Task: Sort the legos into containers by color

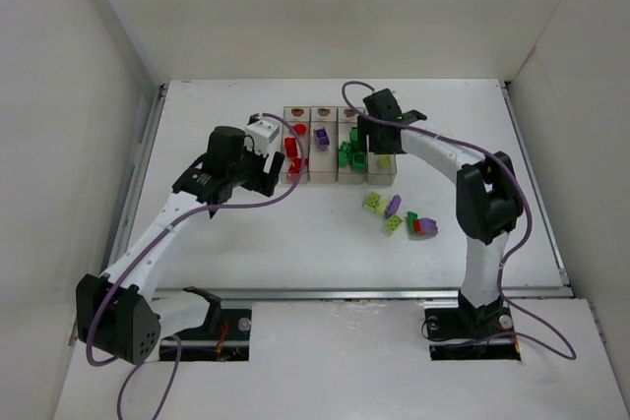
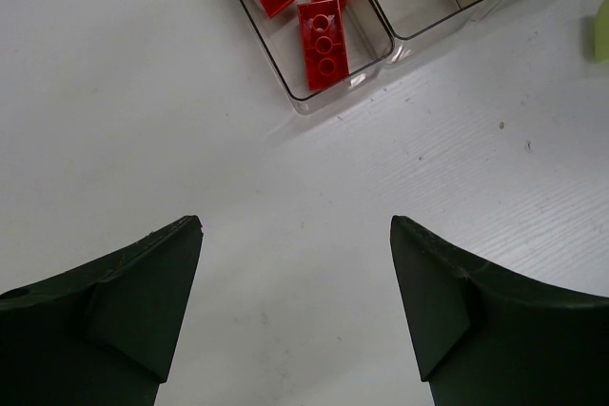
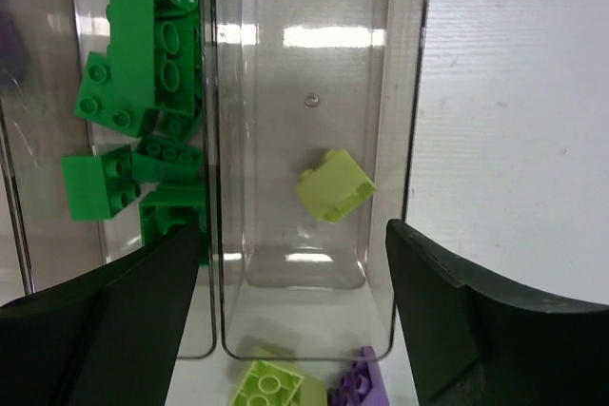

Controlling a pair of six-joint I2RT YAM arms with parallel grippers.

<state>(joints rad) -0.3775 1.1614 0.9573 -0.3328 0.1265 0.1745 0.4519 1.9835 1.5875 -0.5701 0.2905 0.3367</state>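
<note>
Four joined clear containers (image 1: 308,180) stand in a row at the table's middle. From left to right they hold red legos (image 1: 292,150), a purple one (image 1: 322,137), green ones (image 1: 346,152) and a yellow-green one (image 1: 384,160). My right gripper (image 3: 293,235) hangs open over the rightmost bin (image 3: 304,54), where a yellow-green brick (image 3: 335,185) sits tilted below the jaws. Green bricks (image 3: 143,140) fill the neighbouring bin. My left gripper (image 2: 295,225) is open over bare table just short of the bin of red bricks (image 2: 324,40).
Loose legos lie on the table in front of the bins: a yellow-green one (image 1: 373,203), a purple one (image 1: 393,206), another yellow-green one (image 1: 393,225), and a green, red and purple cluster (image 1: 421,226). White walls enclose the table on three sides.
</note>
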